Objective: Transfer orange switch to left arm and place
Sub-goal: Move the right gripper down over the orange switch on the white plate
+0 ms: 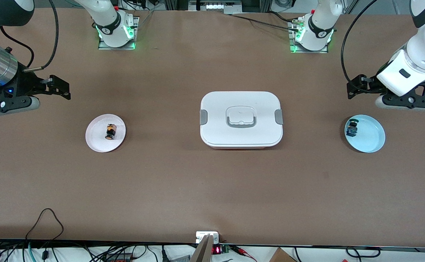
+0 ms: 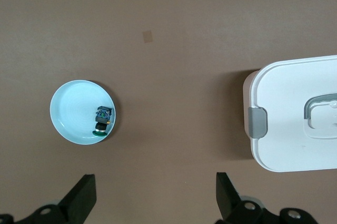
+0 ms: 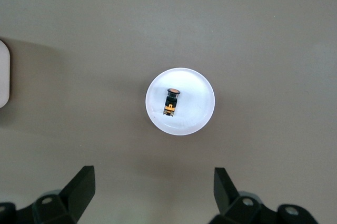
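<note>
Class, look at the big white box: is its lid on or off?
On. The box has its lid seated flush, with the grey side clips sitting against both ends.

Smooth white plastic box (image 1: 241,119), matt table (image 1: 212,189)

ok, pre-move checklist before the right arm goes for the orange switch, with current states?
1. Orange switch lying on the white plate, nothing covering it: ok.
2. Right end effector open and empty, up over the table by the white plate: ok.
3. Left end effector open and empty, waiting up by the blue plate: ok.
4. Box sits lid on at mid-table, between the two plates, so a straight path across would meet it: not ok.
5. Blue plate already holds a blue-and-black component at its edge; bare room beside it: ok.
6. Whether the switch sits firm or would roll: cannot tell.
</note>
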`<state>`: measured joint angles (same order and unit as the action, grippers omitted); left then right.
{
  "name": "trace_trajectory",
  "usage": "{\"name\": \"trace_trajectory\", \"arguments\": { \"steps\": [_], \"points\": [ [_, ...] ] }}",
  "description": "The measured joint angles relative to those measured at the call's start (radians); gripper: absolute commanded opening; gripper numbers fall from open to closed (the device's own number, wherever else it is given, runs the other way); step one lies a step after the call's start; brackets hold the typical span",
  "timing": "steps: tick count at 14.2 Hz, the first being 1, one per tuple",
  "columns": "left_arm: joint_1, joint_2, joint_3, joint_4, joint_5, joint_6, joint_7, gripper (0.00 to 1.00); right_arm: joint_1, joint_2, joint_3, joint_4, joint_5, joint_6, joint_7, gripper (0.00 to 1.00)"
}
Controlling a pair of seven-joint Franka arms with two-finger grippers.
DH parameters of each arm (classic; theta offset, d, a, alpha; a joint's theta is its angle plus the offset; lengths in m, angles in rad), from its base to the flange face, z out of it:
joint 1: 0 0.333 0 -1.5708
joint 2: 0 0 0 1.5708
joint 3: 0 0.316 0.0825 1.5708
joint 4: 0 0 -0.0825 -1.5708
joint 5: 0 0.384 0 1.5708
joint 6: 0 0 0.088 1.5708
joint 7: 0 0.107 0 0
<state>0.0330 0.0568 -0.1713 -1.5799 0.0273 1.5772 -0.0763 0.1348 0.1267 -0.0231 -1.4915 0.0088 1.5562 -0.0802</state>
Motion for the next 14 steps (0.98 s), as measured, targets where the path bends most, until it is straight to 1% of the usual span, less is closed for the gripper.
{"name": "trace_trajectory", "arguments": {
  "steps": [4,7,9,11,12,14],
  "points": [
    [0.000,0.000,0.000,0.000,0.000,0.000,0.000,1.00,0.000,-0.016,0.000,0.001,0.000,0.000,-0.007,1.00],
    [0.000,0.000,0.000,0.000,0.000,0.000,0.000,1.00,0.000,-0.019,0.000,-0.002,0.006,-0.015,-0.077,1.00],
    [0.000,0.000,0.000,0.000,0.000,0.000,0.000,1.00,-0.001,-0.017,-0.001,-0.028,0.013,-0.041,-0.177,1.00],
    [0.000,0.000,0.000,0.000,0.000,0.000,0.000,1.00,-0.001,-0.014,-0.001,-0.075,0.015,-0.038,-0.278,1.00],
    [0.000,0.000,0.000,0.001,0.000,0.000,0.000,1.00,-0.001,-0.014,-0.001,-0.104,0.015,-0.026,-0.347,1.00],
    [0.000,0.000,0.000,0.001,0.000,0.000,0.000,1.00,-0.004,-0.016,-0.005,-0.184,0.015,0.044,-0.526,1.00]
  ]
}}
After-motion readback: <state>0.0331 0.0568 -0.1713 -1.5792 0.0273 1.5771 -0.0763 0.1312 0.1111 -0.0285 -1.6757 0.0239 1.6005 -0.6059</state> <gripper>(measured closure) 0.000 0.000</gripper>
